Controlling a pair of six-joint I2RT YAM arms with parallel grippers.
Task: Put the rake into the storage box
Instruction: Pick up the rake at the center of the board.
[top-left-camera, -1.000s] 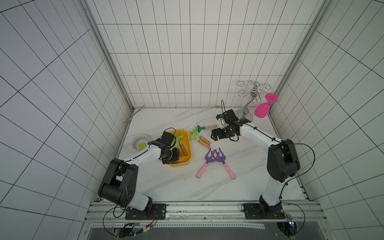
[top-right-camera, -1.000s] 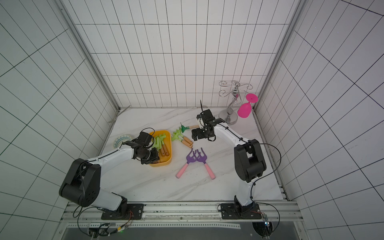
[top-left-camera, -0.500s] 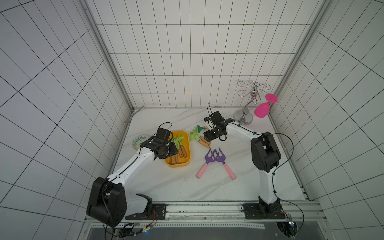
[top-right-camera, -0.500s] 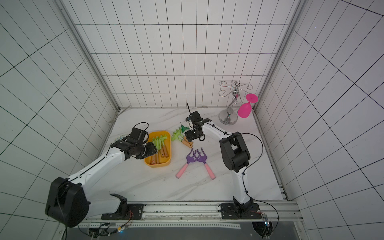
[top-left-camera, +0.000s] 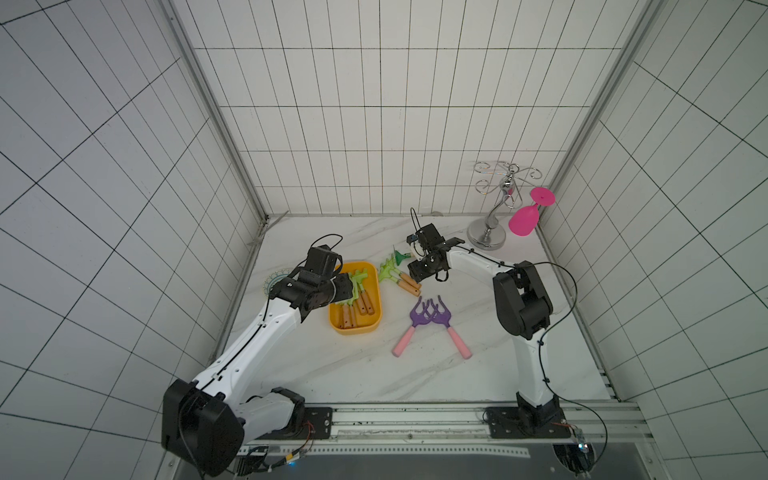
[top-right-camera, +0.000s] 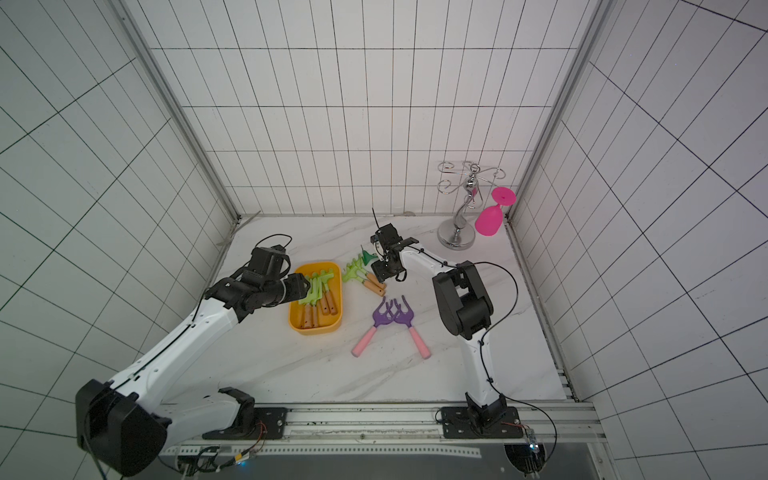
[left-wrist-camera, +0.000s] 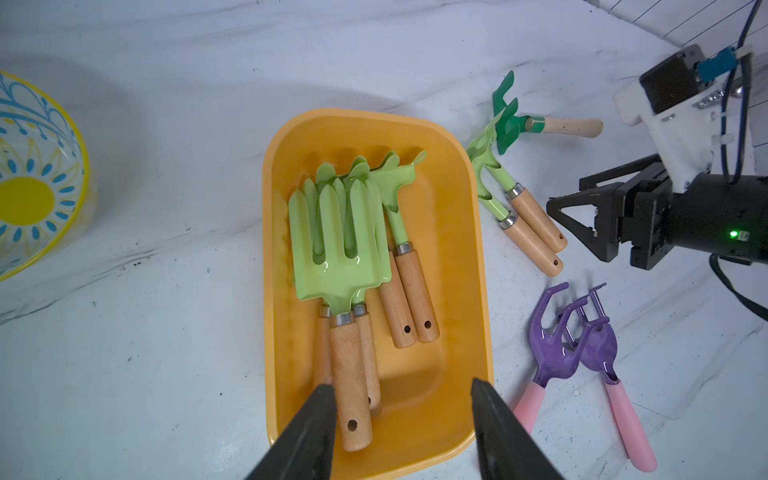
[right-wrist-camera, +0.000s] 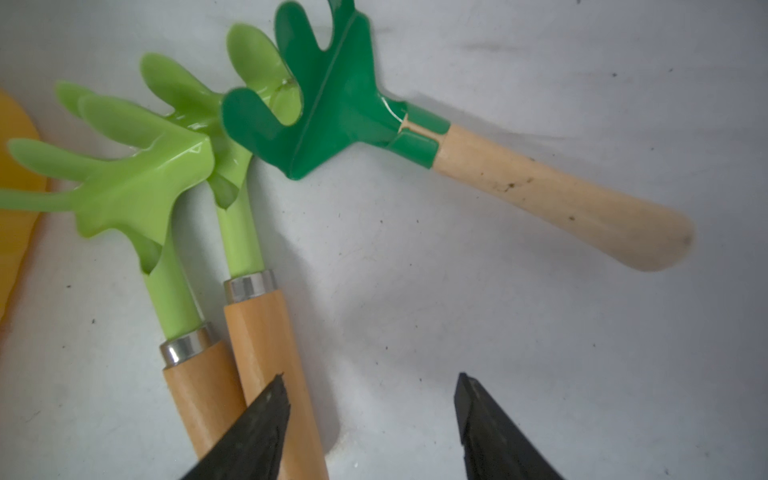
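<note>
Left claw (left-wrist-camera: 401, 384) open and empty above storage box (left-wrist-camera: 449, 291), boxed rakes (left-wrist-camera: 336, 249) inside. Right claw (right-wrist-camera: 370, 377) open, low over loose light-green rakes (right-wrist-camera: 257, 332) on counter (right-wrist-camera: 415, 291) beside box, probably lining up a handle grasp.

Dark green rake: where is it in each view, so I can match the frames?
Top view: dark green rake, head showing, handle hidden under the right arm.
Top view: same spot.
Left wrist: whole rake, past the storage box.
Right wrist: whole, close up.
Shared landmark: two light green rakes beside its head.
</note>
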